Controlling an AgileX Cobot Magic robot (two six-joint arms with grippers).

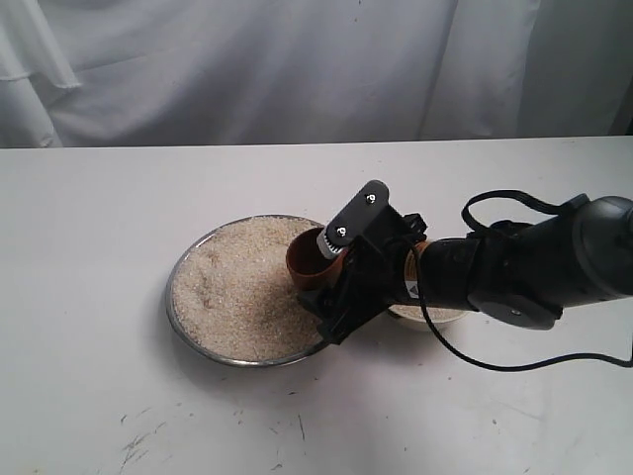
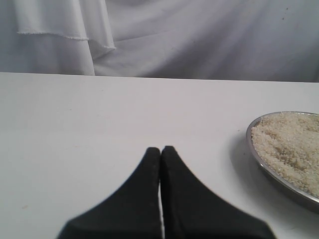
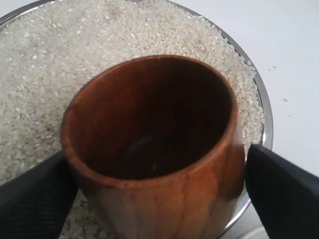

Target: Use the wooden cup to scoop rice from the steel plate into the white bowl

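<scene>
The steel plate (image 1: 190, 328) sits mid-table, heaped with pale rice (image 1: 242, 287). My right gripper (image 1: 331, 282) is shut on the reddish-brown wooden cup (image 1: 312, 265), holding it upright over the plate's right part, mouth facing up. In the right wrist view the wooden cup (image 3: 154, 149) shows a dark inside with no rice, black fingers (image 3: 279, 184) pressing each flank, rice (image 3: 50, 64) and plate rim (image 3: 264, 114) behind. The white bowl (image 1: 427, 317) is mostly hidden under the right arm. My left gripper (image 2: 160, 149) is shut on nothing above bare table, the plate (image 2: 279, 186) off to its side.
A white cloth backdrop (image 1: 297, 59) hangs behind the table's far edge. A black cable (image 1: 495, 366) loops from the right arm down to the tabletop near the bowl. Faint scuff marks (image 1: 138, 445) lie near the front edge.
</scene>
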